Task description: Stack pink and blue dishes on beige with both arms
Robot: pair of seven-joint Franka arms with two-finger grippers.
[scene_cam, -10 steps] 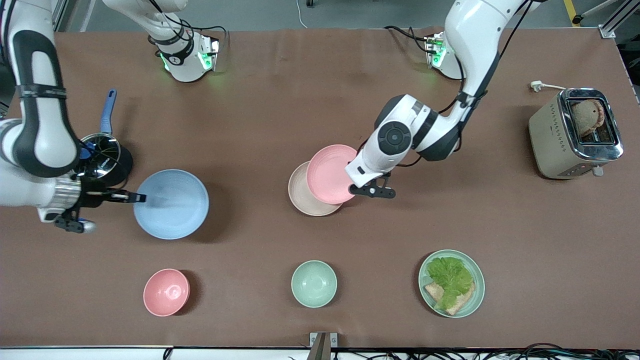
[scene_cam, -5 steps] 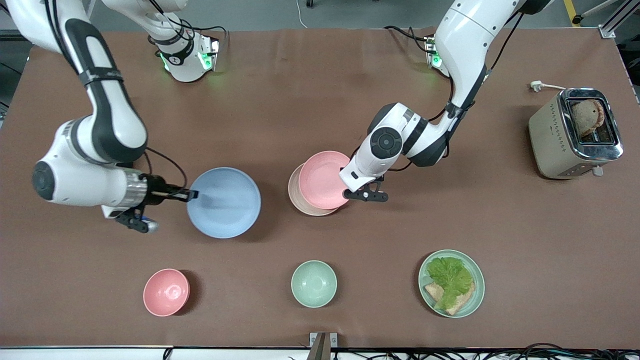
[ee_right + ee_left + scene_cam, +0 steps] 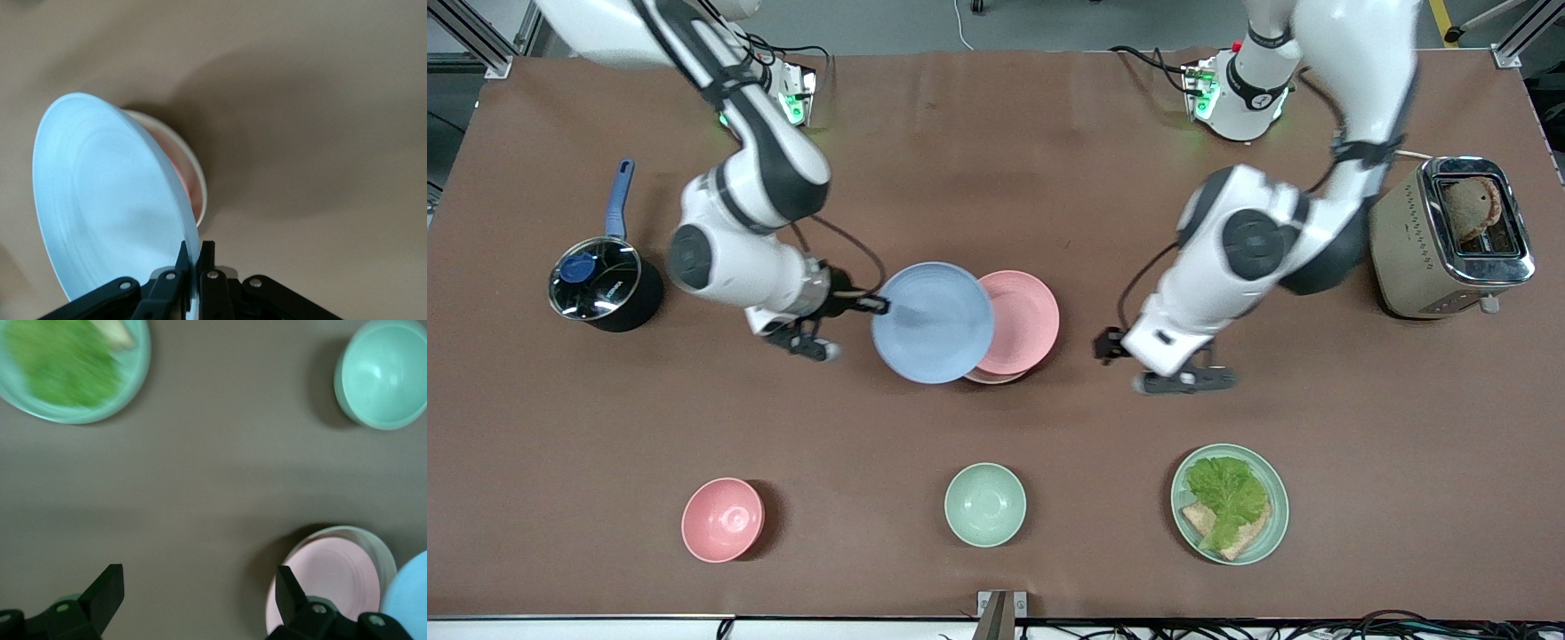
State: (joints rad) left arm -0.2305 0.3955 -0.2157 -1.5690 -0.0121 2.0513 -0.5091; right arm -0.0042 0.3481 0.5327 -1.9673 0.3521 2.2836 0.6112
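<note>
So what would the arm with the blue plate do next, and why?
Probably carry it a little farther toward the left arm's end until it is centred, then lower it. The right pincer grips the blue plate by its rim, only partly over the pink plate, which already lies on the beige plate. The left pincer is open, off to the side.

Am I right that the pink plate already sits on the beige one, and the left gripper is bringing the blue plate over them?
Not quite: the right gripper, not the left, holds the blue plate over the pink plate and beige plate, as the front view shows. The left gripper is open and empty.
</note>
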